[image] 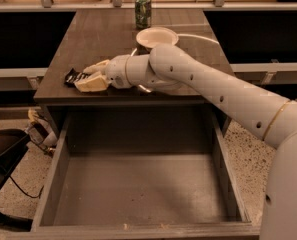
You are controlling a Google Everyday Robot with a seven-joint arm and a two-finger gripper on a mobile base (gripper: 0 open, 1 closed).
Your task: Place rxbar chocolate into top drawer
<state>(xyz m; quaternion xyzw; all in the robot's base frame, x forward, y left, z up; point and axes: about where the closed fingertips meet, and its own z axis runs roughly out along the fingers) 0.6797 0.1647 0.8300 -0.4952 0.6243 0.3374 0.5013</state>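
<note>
The rxbar chocolate (72, 76), a small black shiny bar, lies at the left front corner of the dark wooden table (108, 39). My gripper (89, 76) reaches in from the right at tabletop level. Its pale fingers (92, 83) are closed around the bar's right end, and the left end sticks out past them. The top drawer (138, 184) is pulled wide open below the table's front edge. Its flat grey-brown bottom is bare. My white arm (213, 89) crosses over the drawer's right rear corner.
A green can (143, 10) stands at the table's far edge. A white paper bowl (157, 36) sits behind my arm. Cables and a dark object (8, 154) lie on the floor left of the drawer. Shelving runs behind the table.
</note>
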